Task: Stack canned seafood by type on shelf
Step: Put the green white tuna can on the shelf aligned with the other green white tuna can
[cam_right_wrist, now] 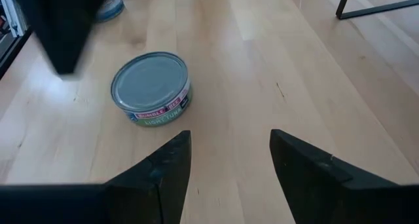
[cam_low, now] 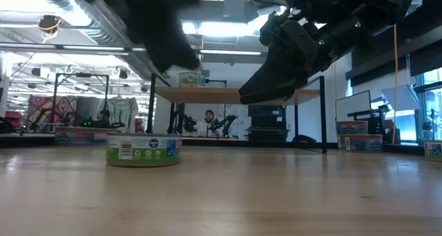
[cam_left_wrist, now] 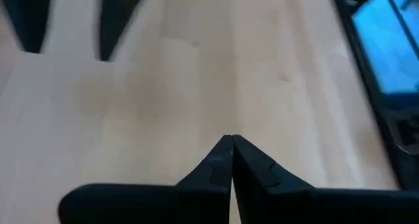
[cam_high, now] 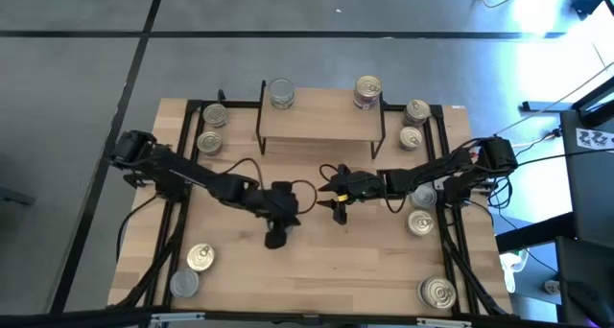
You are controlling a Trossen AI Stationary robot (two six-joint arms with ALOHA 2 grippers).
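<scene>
A silver-lidded tuna can (cam_right_wrist: 151,86) stands on its base on the tabletop, also seen in the low view (cam_low: 143,148); in the high view my left arm covers it. My right gripper (cam_right_wrist: 229,162) hangs open a little above the table, short of the can and slightly to one side of it, with nothing between its fingers. My left gripper (cam_left_wrist: 231,145) is shut and empty, above the table near the can (cam_high: 277,234). The shelf (cam_high: 321,122) stands at the far middle with one can near each end (cam_high: 281,93) (cam_high: 367,90).
Loose cans stand around the table: two at the far left (cam_high: 212,127), two at the far right (cam_high: 413,124), two beside my right arm (cam_high: 421,209), two at the near left (cam_high: 192,270) and one at the near right (cam_high: 437,292). Bare wood lies near the front edge.
</scene>
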